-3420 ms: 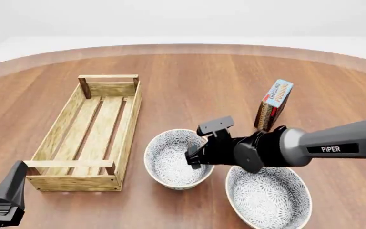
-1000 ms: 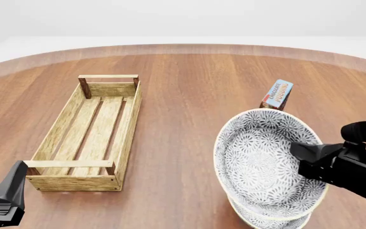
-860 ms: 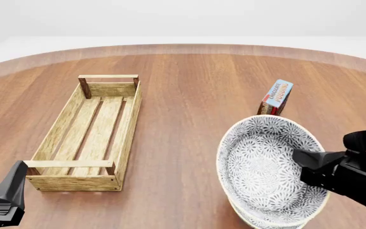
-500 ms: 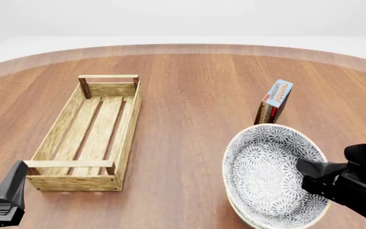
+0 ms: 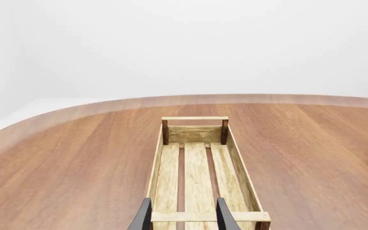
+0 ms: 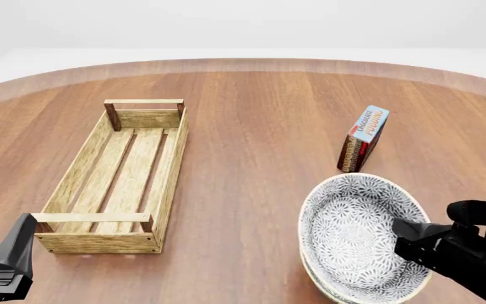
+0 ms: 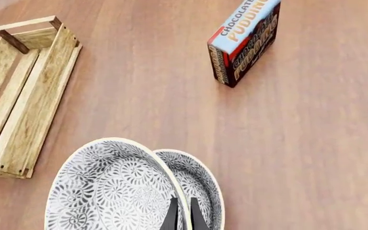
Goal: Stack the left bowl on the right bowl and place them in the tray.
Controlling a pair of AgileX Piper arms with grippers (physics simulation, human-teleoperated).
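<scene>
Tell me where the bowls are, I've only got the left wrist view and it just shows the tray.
Observer: Both are right of the tray, near the table's front. The right claw grips the upper bowl by its rim.
Operator: Is it stacked on the other one?
Observer: Nearly. It sits tilted over the lower bowl, whose rim peeks out on one side; I cannot tell if they touch.
Operator: What's that dark thing at the edge of my picture?
Observer: An upright box labelled chocolate pudding, just beyond the bowls.
</scene>
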